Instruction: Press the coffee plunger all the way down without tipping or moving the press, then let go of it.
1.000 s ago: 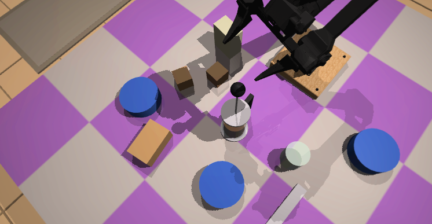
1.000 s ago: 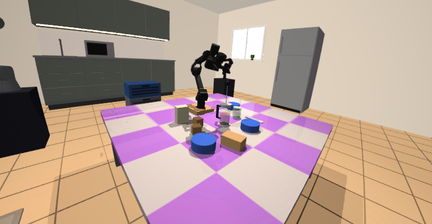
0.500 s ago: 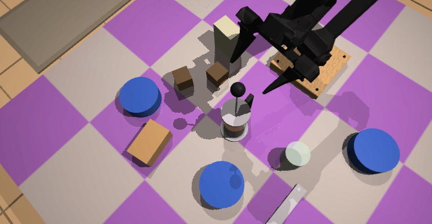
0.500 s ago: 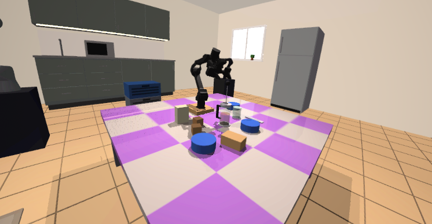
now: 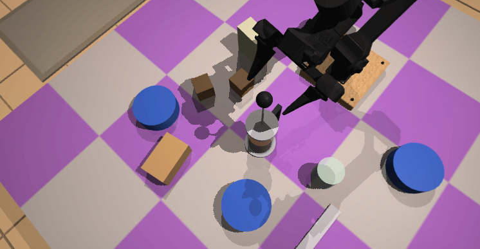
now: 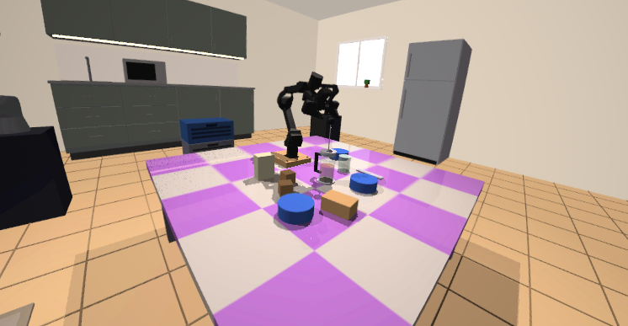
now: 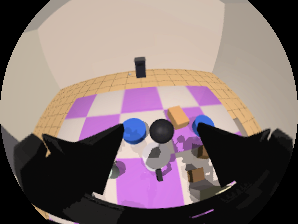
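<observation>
The coffee press (image 5: 261, 139) (image 6: 326, 170) (image 7: 160, 160) is a glass beaker with dark coffee and a black handle. It stands upright near the middle of the checkered table (image 5: 83, 79). Its plunger rod is raised, with the black ball knob (image 5: 264, 98) (image 7: 160, 131) high above the lid. My gripper (image 5: 267, 95) (image 6: 327, 115) (image 7: 162, 127) is open wide and empty. In the wrist view its two black fingers stand either side of the knob, apart from it.
Around the press stand blue cylinders (image 5: 155, 105) (image 5: 246, 204) (image 5: 416, 166), a tan box (image 5: 166, 157), two brown cubes (image 5: 203, 85) (image 5: 240, 81), a cream box (image 5: 246, 32), a pale cup (image 5: 331, 170) and a white strip (image 5: 318, 228). The arm's wooden base plate (image 5: 366, 76) lies behind it.
</observation>
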`<state>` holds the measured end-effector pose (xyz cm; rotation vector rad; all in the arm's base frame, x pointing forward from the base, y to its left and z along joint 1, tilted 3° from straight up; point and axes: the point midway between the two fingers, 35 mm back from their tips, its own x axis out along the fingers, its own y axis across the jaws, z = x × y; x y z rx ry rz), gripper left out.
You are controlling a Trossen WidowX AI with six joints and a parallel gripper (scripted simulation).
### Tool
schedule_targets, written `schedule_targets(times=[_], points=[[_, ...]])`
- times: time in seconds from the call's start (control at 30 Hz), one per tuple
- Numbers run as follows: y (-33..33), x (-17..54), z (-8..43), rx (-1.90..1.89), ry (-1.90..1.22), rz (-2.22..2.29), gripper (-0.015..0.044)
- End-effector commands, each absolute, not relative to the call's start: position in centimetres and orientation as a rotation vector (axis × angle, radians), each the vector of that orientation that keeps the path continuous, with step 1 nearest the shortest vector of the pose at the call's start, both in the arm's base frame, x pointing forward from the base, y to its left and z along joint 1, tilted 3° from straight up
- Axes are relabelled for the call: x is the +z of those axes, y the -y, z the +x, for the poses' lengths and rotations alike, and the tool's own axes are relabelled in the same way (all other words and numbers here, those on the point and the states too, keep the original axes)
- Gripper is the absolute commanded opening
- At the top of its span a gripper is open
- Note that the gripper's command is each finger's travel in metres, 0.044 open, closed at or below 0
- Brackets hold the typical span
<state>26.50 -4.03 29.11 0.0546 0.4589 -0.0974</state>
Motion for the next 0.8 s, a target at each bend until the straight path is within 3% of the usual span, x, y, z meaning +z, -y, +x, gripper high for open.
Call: schedule_targets(times=[0.0,0.13,0.5,0.77], points=[[4.11,28.38,27.02,-0.102,-0.470,0.062,0.0440],[4.13,28.19,27.35,-0.102,-0.469,0.062,0.0440],[4.13,28.19,27.35,-0.102,-0.469,0.062,0.0151],[4.13,28.19,27.35,-0.102,-0.469,0.062,0.0126]])
